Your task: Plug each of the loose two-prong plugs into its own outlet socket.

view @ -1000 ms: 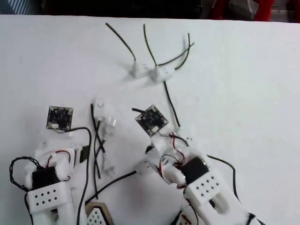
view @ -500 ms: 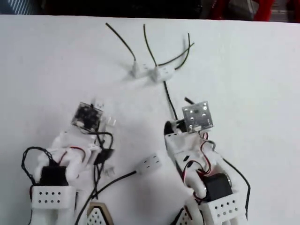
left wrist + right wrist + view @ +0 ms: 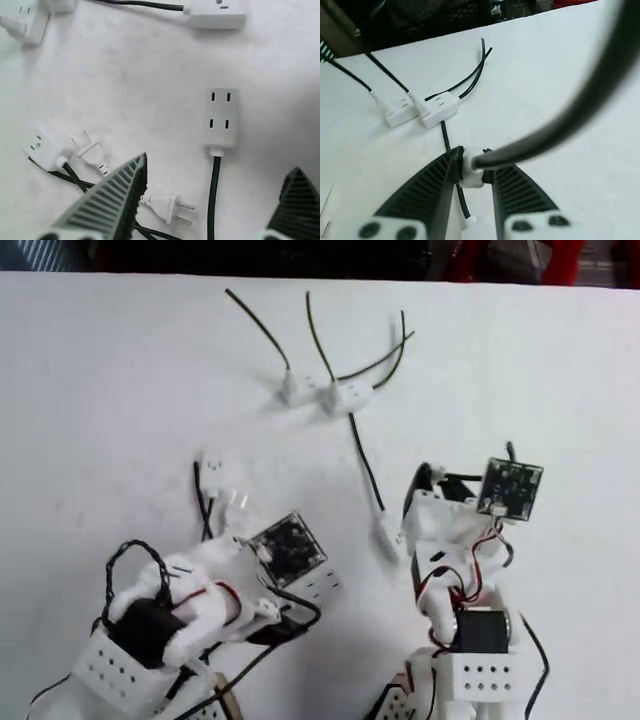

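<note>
From above, we see the outlet socket [image 3: 322, 585] just beside the left arm [image 3: 150, 628]. At the left wrist, our left gripper [image 3: 220, 166] stands wide open over that socket, two loose plugs [image 3: 167, 206] nearby. At the right wrist, the right gripper [image 3: 472, 161] is clamped on a white plug [image 3: 469, 171] with a black cord

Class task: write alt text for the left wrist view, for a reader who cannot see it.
The left gripper, open, hovers above a white rectangular four-slot outlet socket on a black cord. Loose white two-prong plugs lie beside it on the white table.

High camera above table [image 3: 90, 370], wrist cameras close, right sharing far outlets [image 3: 345, 395]
</note>
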